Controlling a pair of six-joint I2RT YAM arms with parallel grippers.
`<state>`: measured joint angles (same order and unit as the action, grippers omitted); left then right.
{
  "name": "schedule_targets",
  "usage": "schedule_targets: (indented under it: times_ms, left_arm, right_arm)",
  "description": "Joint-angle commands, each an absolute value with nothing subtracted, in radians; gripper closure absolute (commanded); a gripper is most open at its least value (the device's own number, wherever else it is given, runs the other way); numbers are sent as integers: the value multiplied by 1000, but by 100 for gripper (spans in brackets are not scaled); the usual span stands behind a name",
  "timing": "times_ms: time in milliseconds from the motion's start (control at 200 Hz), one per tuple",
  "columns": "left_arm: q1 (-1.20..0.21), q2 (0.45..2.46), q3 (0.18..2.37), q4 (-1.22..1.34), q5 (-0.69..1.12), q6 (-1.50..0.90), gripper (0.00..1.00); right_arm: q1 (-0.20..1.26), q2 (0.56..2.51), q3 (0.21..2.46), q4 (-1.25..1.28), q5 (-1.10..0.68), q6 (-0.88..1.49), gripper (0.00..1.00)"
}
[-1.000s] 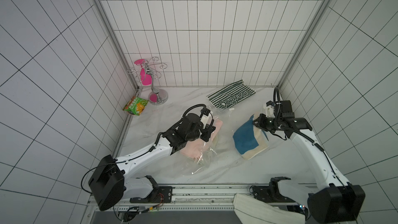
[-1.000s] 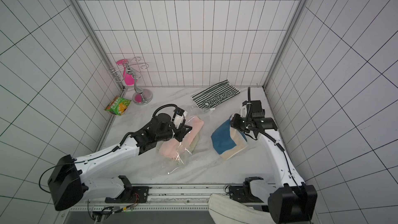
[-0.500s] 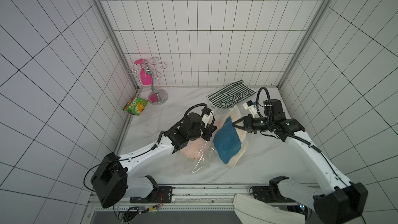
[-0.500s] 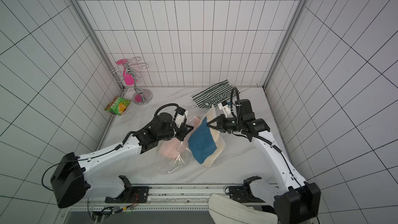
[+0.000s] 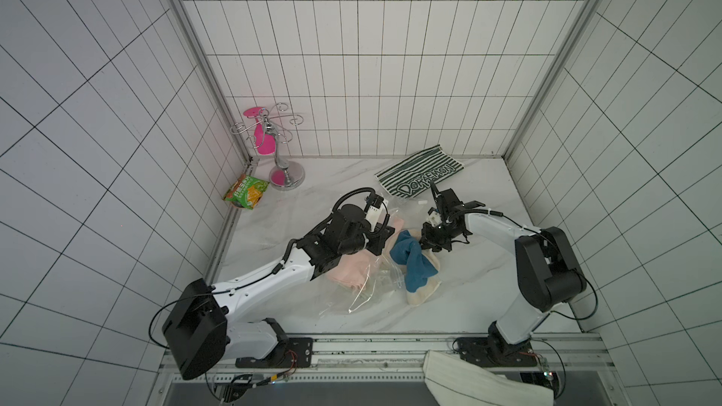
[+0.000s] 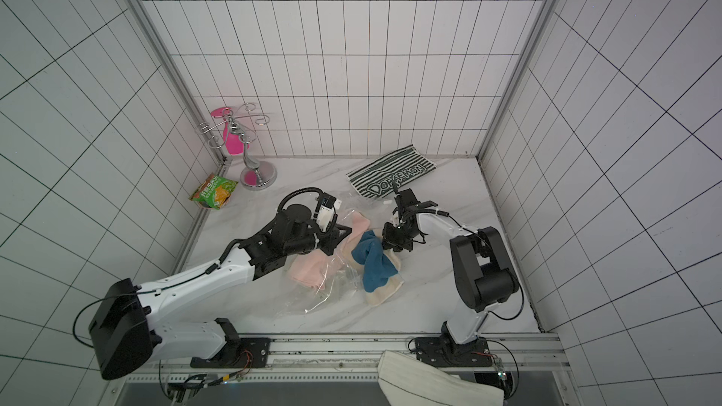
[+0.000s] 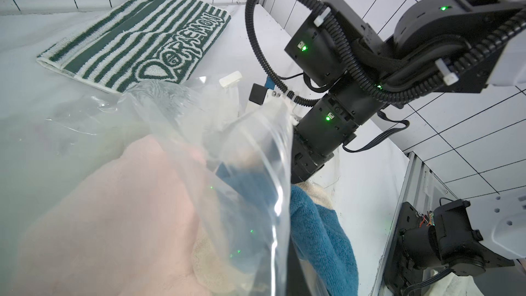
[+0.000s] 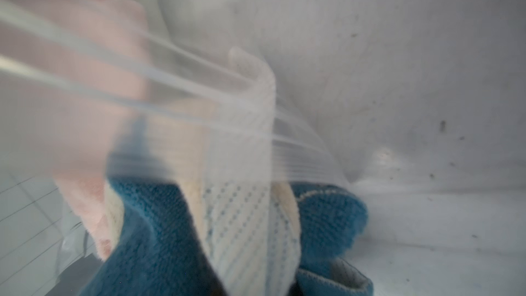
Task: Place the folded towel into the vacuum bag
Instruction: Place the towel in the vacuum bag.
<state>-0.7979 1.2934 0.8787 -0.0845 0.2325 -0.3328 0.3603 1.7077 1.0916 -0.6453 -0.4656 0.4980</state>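
The right claw (image 5: 426,244) is pinched almost shut on the far end of the towel (image 5: 411,265). The towel trails from it back toward that arm's base, its long axis running along the bag's mouth rather than into it. Just to this claw's left gapes the bag (image 5: 363,294) (pink cloth (image 5: 347,273) already inside), its upper lip held by the closed left claw (image 5: 385,234). Most of the towel lies outside on the surface (image 5: 469,298); the right arm is nearer.
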Motion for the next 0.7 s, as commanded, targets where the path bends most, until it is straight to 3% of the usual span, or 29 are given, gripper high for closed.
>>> schedule_targets:
  times_ms: [0,210,325,475,695]
  left_arm:
    - [-805,1281,888,-39,246,-331,100]
    - [-850,1310,910,-23,263,-326,100]
    - [-881,1307,908,0,268,-325,100]
    - [-893,1302,898,3,263,-327,100]
    - [-893,1297,898,0,254,-320,100]
  right_arm:
    - [427,1681,1194,-692,-371,448,100]
    - [478,1547,1249,-341,-773,595,100]
    - [476,1481,1161,-14,-864,749,100]
    - [438,1471,986,270,-771,853,100]
    - [416,1685,1056,-110,-467,764,100]
